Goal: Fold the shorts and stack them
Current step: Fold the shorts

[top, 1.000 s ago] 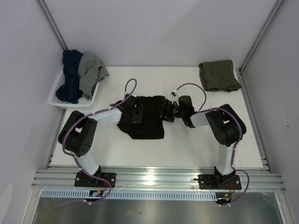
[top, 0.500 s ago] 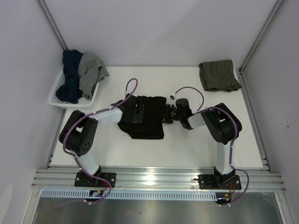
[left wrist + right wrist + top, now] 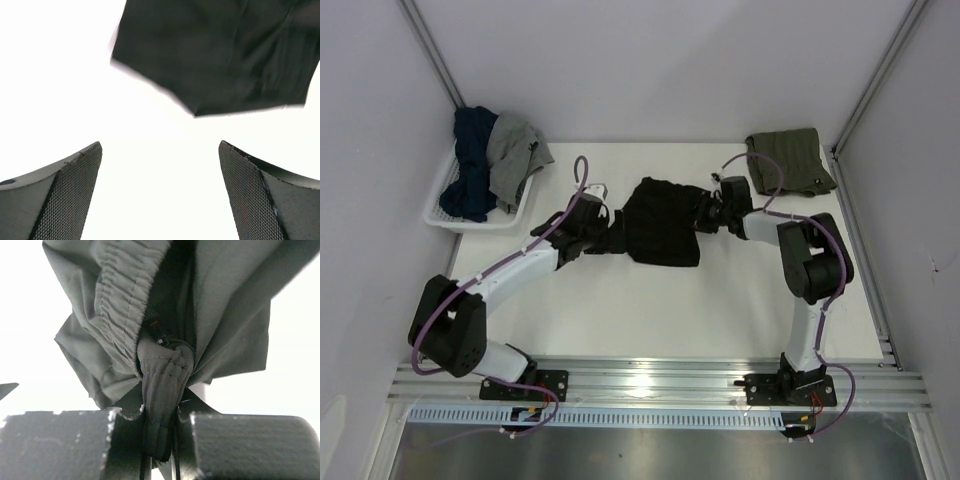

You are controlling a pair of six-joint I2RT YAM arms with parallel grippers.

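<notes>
Black shorts (image 3: 660,235) have slid toward the olive-green shorts (image 3: 788,162), waistband pinched in the right tool (image 3: 160,420). Left tool (image 3: 160,145) gapes empty, so stacking seems underway.

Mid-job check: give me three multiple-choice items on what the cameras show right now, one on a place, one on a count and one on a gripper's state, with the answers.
1. Where do the olive-green shorts lie?
A. in the white basket
B. at the far right corner of the table
C. under the black shorts

2. How many pairs of shorts lie on the table?
A. two
B. one
C. four

3. What is the right gripper doing?
A. open over bare table
B. shut on the white basket's rim
C. shut on a bunched edge of the black shorts

Answers:
1 B: the olive cloth sits by the far right rail, apart from the white basket.
2 A: one olive-green pair and one black pair.
3 C: the right wrist view shows gathered cloth pinched between its fingers.
</notes>
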